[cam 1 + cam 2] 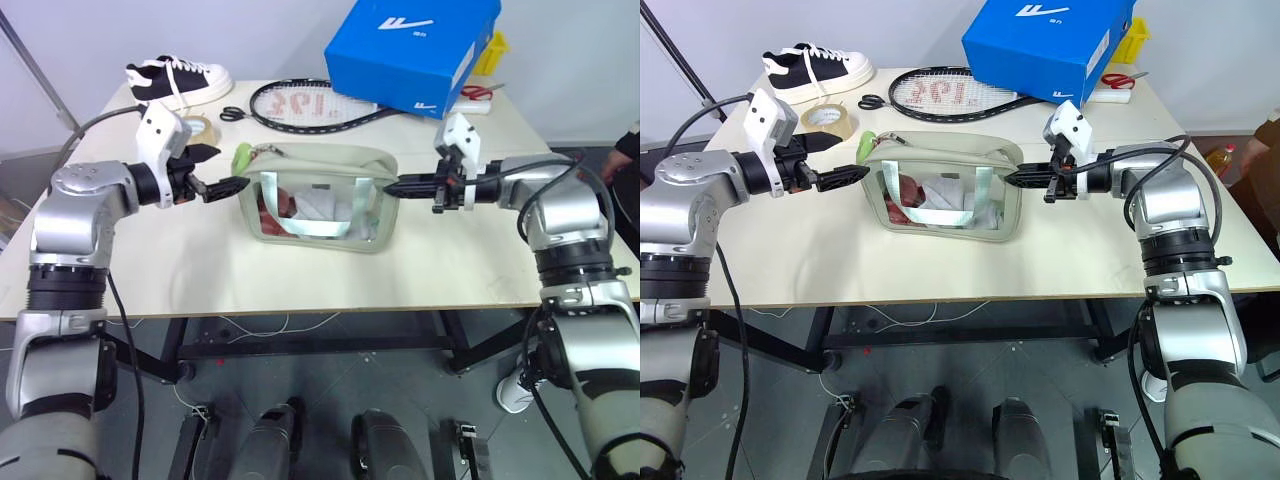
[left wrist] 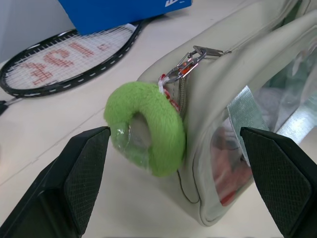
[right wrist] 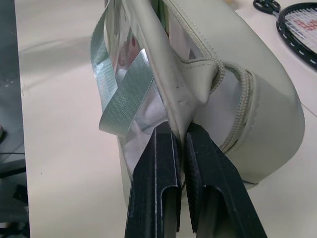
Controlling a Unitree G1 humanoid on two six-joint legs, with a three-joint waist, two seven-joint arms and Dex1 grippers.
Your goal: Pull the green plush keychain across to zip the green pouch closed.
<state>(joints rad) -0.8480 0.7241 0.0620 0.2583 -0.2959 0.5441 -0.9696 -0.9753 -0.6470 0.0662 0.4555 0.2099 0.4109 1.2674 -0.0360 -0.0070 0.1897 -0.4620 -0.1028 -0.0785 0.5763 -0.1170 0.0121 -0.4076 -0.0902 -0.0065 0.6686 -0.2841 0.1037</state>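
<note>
- The green plush keychain (image 2: 148, 129) hangs by a metal clip from the left end of the green pouch (image 1: 320, 175), at that end's top edge, resting against the pouch's end wall.
- The green pouch stands upright near the middle of the counter (image 1: 300, 270), clear window facing the robot, mint straps (image 1: 310, 225) draped down its front.
- The left hand (image 1: 225, 170) hovers at 9 o'clock of the pouch, its two black fingers (image 2: 74, 183) spread wide on either side of the keychain and touching neither it nor the pouch.
- The right hand (image 1: 395, 186) is at 3 o'clock of the pouch, fingers (image 3: 158, 188) pressed together and pinching a fold of the pouch's fabric at its right end seam.
- Beyond the pouch, from 10 to 2 o'clock: a black-and-white sneaker (image 1: 178, 80), a roll of tape (image 1: 830, 120), black scissors (image 1: 233, 113), a racket (image 1: 305, 105), a blue shoebox (image 1: 410, 50) lying partly over the racket's handle, and red-handled scissors (image 1: 480, 92).
</note>
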